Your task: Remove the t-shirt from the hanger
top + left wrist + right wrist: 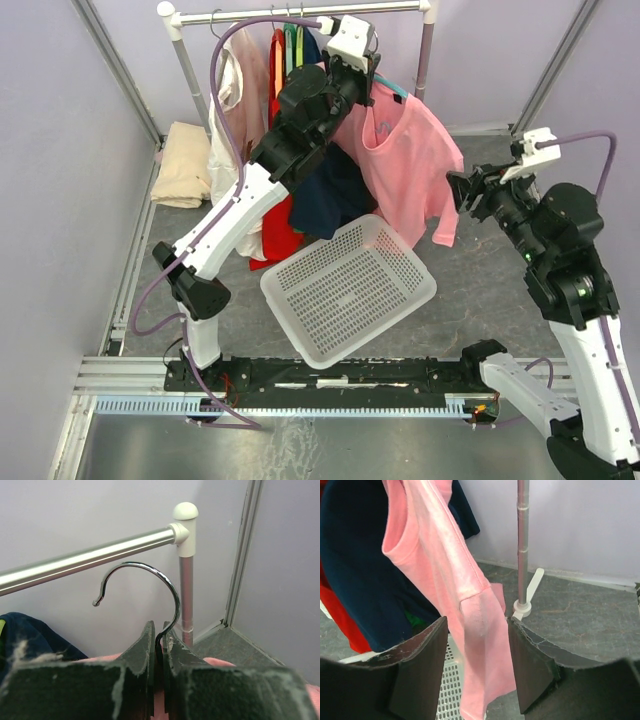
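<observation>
A pink t-shirt hangs on a teal hanger, held off the rail. My left gripper is shut on the hanger's metal hook, just below the silver rail; the hook is free of the rail. My right gripper is open, with the shirt's pink sleeve hanging between its fingers, touching neither pad that I can see.
A white perforated basket sits on the floor under the shirt. Navy, red and cream garments hang on the rack. A folded cream cloth lies at left. The rack's right post stands behind the sleeve.
</observation>
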You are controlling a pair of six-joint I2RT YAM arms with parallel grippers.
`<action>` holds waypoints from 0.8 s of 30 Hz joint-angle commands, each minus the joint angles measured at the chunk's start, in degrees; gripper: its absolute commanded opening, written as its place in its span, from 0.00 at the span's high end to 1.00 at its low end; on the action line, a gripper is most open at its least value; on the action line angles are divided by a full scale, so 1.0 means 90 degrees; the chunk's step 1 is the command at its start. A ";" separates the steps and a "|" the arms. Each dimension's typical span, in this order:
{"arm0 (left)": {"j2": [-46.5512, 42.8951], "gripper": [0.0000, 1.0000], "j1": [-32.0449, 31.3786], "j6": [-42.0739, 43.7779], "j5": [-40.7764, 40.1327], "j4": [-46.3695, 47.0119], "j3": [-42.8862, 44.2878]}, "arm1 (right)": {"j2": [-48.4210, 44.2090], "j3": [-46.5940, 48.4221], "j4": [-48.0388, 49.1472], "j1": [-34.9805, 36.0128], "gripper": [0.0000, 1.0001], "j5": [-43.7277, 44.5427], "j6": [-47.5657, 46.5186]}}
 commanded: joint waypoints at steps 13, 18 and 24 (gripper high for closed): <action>-0.0465 0.97 0.0227 -0.0238 -0.0553 0.0351 0.0223 | 0.0426 -0.0072 -0.0128 0.0023 0.56 0.0541 0.0113; -0.0436 0.97 0.0276 -0.0312 -0.0590 0.0350 0.0261 | 0.0414 -0.0106 -0.0180 0.0024 0.70 0.0808 0.0160; -0.0416 0.97 0.0302 -0.0367 -0.0726 0.0408 0.0281 | 0.0515 -0.0095 -0.0322 0.0024 0.97 0.1366 0.0300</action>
